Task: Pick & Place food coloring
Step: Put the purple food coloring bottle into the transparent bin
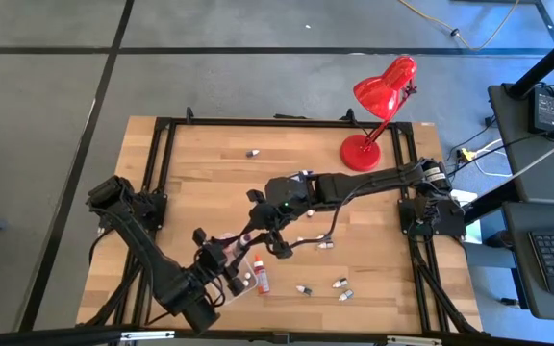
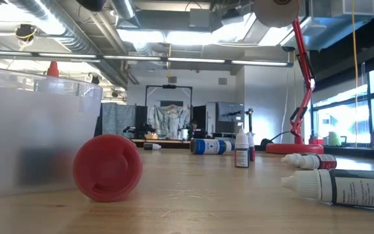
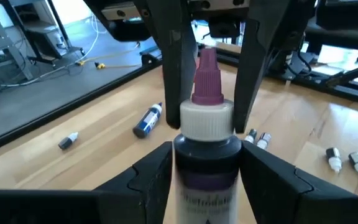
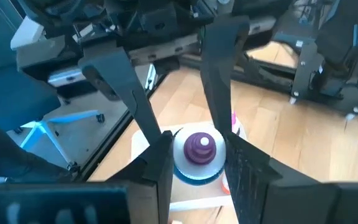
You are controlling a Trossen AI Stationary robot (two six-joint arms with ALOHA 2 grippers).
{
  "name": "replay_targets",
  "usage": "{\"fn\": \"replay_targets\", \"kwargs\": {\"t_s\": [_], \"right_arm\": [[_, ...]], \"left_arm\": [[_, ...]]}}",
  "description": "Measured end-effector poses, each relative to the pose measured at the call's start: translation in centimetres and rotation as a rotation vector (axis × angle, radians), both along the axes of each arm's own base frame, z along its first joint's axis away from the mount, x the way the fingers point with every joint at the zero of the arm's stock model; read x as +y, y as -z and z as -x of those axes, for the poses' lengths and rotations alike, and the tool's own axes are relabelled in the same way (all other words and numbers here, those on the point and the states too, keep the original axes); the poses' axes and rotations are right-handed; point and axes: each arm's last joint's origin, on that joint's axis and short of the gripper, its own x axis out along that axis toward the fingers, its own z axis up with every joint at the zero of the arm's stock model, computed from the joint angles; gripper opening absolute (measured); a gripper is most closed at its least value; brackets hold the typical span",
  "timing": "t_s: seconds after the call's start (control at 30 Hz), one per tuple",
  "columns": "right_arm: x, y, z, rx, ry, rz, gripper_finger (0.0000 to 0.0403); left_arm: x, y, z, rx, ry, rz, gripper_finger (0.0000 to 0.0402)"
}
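Purple-capped bottle (image 3: 205,134) held between both grippers above table (image 1: 210,173) front, left gripper (image 3: 207,165) gripping its body, right gripper (image 4: 194,163) closed around its cap end, more bottles (image 1: 339,285) scattered on table, red lamp (image 1: 381,101) at rear right.

Both arms are dark, nearly black, built of boxy joint housings joined by slim straight links. The left arm (image 1: 147,252) carries black cabling along its links and a bulky block at its wrist. The right arm (image 1: 359,185) has a silver-grey fitting near its base at 3 o'clock and a black cable looping at its wrist. The left gripper (image 3: 207,109) has flat matte-black fingers widening into angular pads, as does the right gripper (image 4: 194,152).
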Motion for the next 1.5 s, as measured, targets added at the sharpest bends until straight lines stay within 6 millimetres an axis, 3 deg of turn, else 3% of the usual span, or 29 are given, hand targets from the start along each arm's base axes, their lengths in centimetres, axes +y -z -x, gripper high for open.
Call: {"fn": "replay_targets", "kwargs": {"t_s": [0.2, 0.4, 0.63, 0.83, 1.0, 1.23, 1.5], "right_arm": [[-0.2, 0.1, 0.0, 0.003, 0.017, 0.028, 0.0119], [-0.6, -0.2, 0.3, 0.014, 0.057, 0.057, 0.0119], [0.7, 1.3, -0.8, -0.035, 0.024, 0.111, 0.0119], [2.8, 2.4, -2.0, -0.152, -0.009, 0.184, 0.0119], [4.1, 4.5, -3.1, -0.201, 0.015, 0.301, 0.0119], [4.7, 9.3, -4.6, -0.103, 0.025, 0.342, 0.0119], [5.5, 11.4, -5.3, -0.111, 0.032, 0.349, 0.0119]], "left_arm": [[0.0, 0.2, 0.2, 0.092, 0.004, 0.084, 0.0215], [0.3, -1.6, 1.9, 0.3, 0.05, 0.402, 0.0236], [2.1, -6.2, 5.2, 0.2, 0.099, 0.554, 0.0232], [3.4, -8.0, 6.1, 0.092, 0.118, 0.48, 0.0234], [3.9, -8.1, 5.8, 0.096, 0.106, 0.473, 0.0232], [4.2, -7.9, 5.3, 0.092, 0.078, 0.49, 0.0234], [4.3, -7.9, 5.3, 0.084, 0.067, 0.5, 0.023]]}}
